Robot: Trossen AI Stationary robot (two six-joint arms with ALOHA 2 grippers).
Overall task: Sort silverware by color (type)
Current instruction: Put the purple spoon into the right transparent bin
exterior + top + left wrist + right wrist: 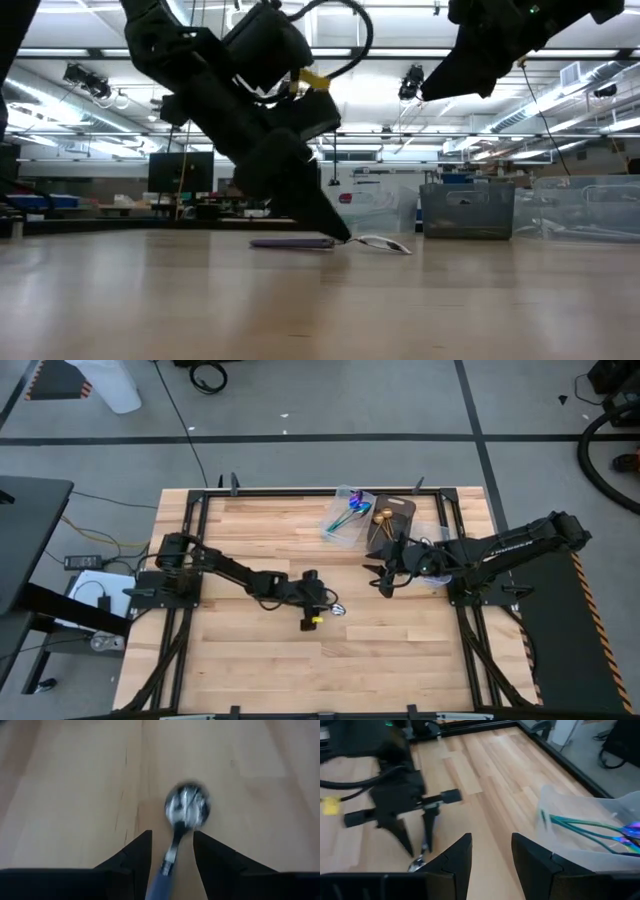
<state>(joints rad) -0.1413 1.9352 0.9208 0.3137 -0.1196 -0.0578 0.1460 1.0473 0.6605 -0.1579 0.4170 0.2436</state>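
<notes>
One spoon [187,806] with a silver bowl and a purplish handle [292,242] lies flat on the wooden table near its middle [338,609]. My left gripper [171,834] is open and slants down over it, one finger on each side of the handle, just behind the bowl; I see no touch. My right gripper [491,855] hovers open and holds nothing, above the table's right part [385,575]. Iridescent spoons [600,827] lie in a clear tray [345,515], and gold spoons [383,518] lie in a dark bin [398,510], both at the far edge.
The clear tray and the dark bin stand side by side at the table's far edge, right of centre. Another clear tray [432,532] sits beside them, under the right arm. Bare wood [260,660] stretches over the left and near parts of the table.
</notes>
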